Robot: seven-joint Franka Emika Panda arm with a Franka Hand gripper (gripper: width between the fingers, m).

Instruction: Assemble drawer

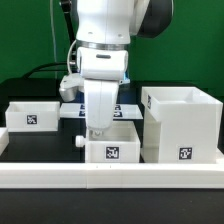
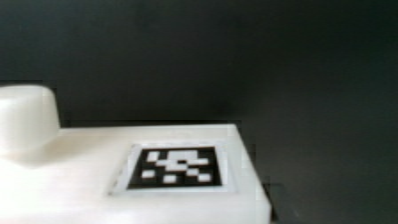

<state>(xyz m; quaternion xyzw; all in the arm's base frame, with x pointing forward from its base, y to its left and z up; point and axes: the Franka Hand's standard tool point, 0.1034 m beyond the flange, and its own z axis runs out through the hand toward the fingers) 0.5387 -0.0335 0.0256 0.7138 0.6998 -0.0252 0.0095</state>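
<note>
The tall white housing box [image 1: 180, 125] stands at the exterior view's right, open at the top, with a tag low on its front. One shallow tray [image 1: 32, 113] sits at the left. The second tray [image 1: 112, 150] sits at the front middle, with a small white knob [image 1: 79, 141] at its left end. My gripper [image 1: 97, 132] reaches straight down onto this tray's back left part, its fingers close together on the tray's wall. In the wrist view the tray [image 2: 107, 160] fills the near part, blurred, with its tag [image 2: 178, 167] and the rounded knob [image 2: 25, 120]. My fingertips are hidden there.
A long low white rail [image 1: 110, 180] runs along the table's front, just before the middle tray. The marker board [image 1: 68, 108] lies behind the arm, partly hidden. The table surface [image 1: 55, 140] is black, with a green wall behind.
</note>
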